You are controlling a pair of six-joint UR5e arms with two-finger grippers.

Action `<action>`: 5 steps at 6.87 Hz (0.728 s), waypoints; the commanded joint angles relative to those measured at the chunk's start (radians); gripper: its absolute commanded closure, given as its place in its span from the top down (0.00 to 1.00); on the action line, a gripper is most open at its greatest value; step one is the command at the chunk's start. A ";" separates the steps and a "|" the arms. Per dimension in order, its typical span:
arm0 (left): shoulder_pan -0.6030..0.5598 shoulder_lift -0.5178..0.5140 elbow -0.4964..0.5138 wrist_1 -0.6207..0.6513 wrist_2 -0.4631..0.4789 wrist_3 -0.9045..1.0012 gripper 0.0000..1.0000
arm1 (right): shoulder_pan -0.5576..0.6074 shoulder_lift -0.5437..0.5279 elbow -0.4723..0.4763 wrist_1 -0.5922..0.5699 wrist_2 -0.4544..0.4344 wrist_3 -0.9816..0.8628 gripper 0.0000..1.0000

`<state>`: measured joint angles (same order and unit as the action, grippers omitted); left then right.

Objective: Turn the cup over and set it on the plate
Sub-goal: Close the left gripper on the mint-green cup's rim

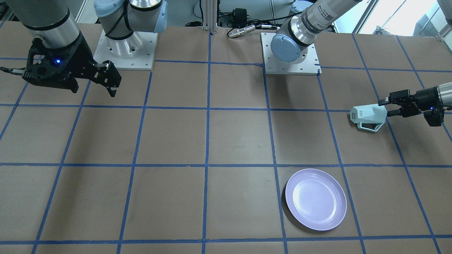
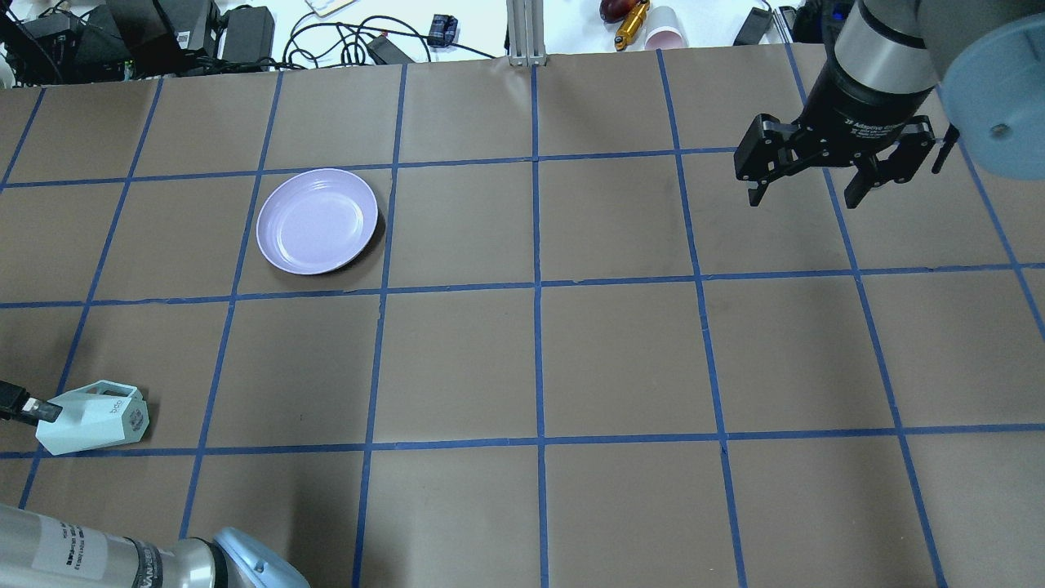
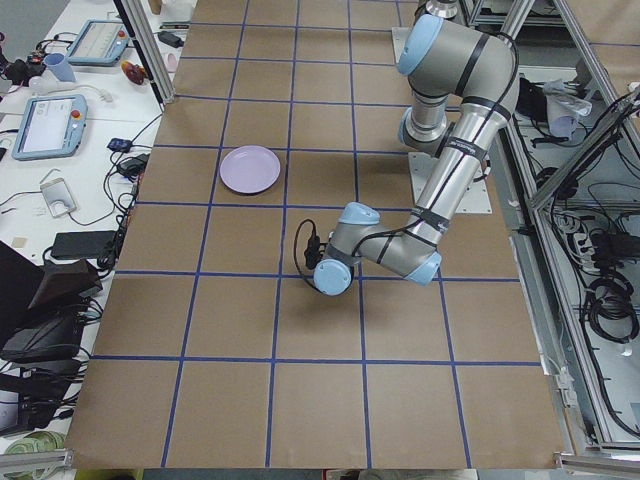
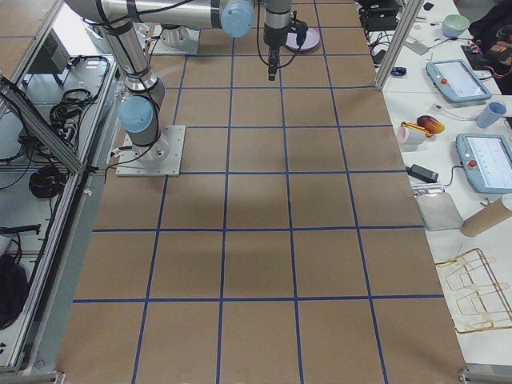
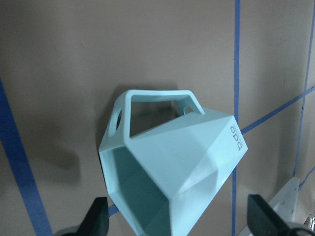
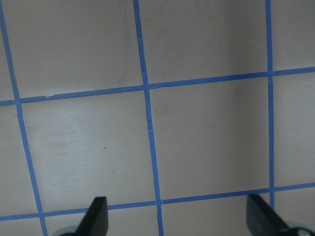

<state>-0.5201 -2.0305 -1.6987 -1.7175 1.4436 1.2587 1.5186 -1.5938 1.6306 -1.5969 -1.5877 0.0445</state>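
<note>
Little is done so far. The cup (image 1: 367, 116) lies on its side on the desk (image 1: 226, 141) at the far left, well apart from the bare plate (image 1: 316, 199). The left gripper (image 1: 385, 107) has its jaws spread open at the cup's mouth. The right gripper (image 2: 804, 196) hangs open at the far right. Grasping, flipping and placing remain.

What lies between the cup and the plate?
Only bare table paper crossed by blue tape lines, between cup and plate, seen in the overhead view.
</note>
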 commanded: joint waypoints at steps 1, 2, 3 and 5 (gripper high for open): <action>-0.001 -0.002 -0.019 -0.022 -0.020 -0.004 1.00 | 0.000 0.000 0.000 0.000 0.000 0.000 1.00; -0.001 -0.004 -0.022 -0.022 -0.055 -0.010 1.00 | 0.000 0.000 0.000 0.000 0.000 0.000 1.00; -0.001 -0.005 -0.024 -0.024 -0.061 -0.010 1.00 | 0.000 0.000 0.000 0.000 0.000 0.000 1.00; -0.001 -0.004 -0.030 -0.022 -0.065 -0.005 0.20 | 0.000 0.000 0.000 0.000 0.000 0.000 1.00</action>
<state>-0.5215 -2.0350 -1.7259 -1.7398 1.3818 1.2521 1.5187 -1.5938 1.6306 -1.5969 -1.5877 0.0445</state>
